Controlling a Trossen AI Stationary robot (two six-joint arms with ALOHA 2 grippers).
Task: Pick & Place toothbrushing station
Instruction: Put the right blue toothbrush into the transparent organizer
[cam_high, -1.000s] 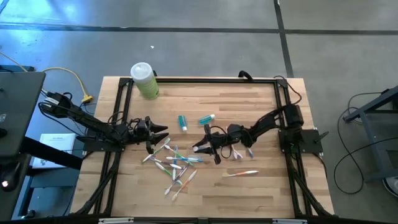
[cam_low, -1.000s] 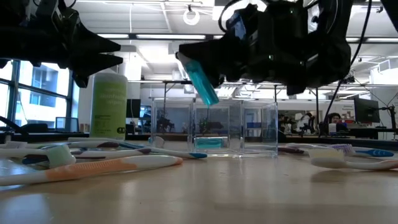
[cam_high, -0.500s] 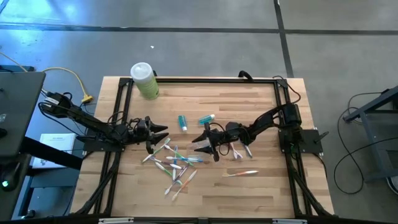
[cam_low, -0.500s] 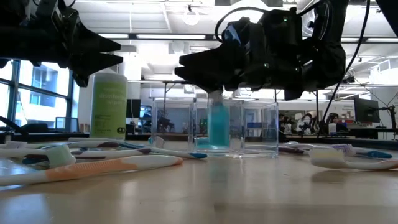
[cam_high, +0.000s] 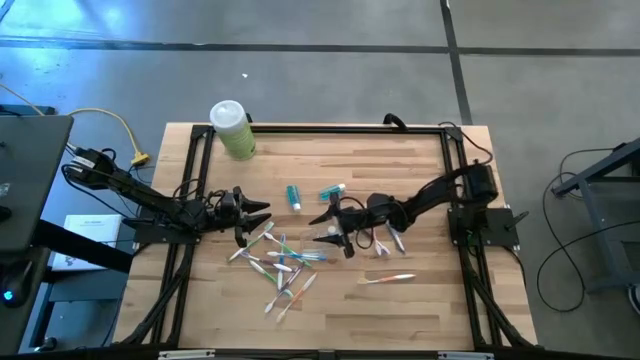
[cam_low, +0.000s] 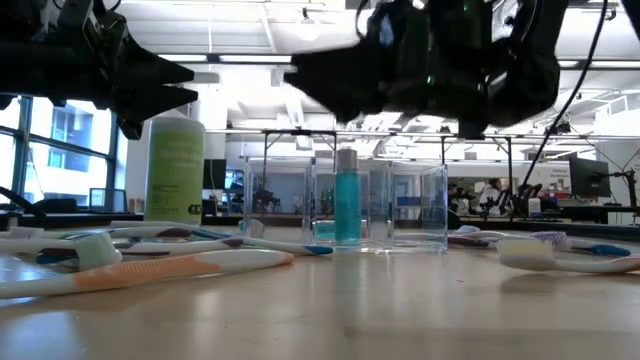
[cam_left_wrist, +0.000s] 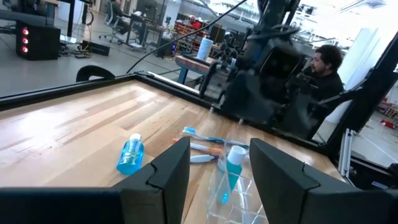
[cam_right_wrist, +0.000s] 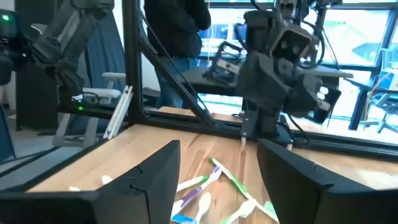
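A small clear cup (cam_low: 400, 205) stands on the table's middle. In it a teal tube (cam_low: 347, 200) stands upright on its lower end, white cap up; the left wrist view also shows this tube (cam_left_wrist: 233, 165). My right gripper (cam_high: 324, 229) hovers open just above the cup, touching nothing. My left gripper (cam_high: 262, 212) waits open to the left, above the pile of toothbrushes (cam_high: 280, 262). Two more teal tubes (cam_high: 293, 196) (cam_high: 332, 190) lie flat on the wood behind the cup.
A pale-green bottle (cam_high: 233, 130) with a white cap stands at the far left corner. An orange and white toothbrush (cam_high: 388, 279) lies alone at the near right, and more toothbrushes (cam_high: 390, 242) lie under my right arm. A black frame (cam_high: 330, 127) borders the table.
My right gripper has opened and let go of the teal tube, then risen a little. The tube, held tilted above the cup before, has dropped into the cup and now stands upright there.
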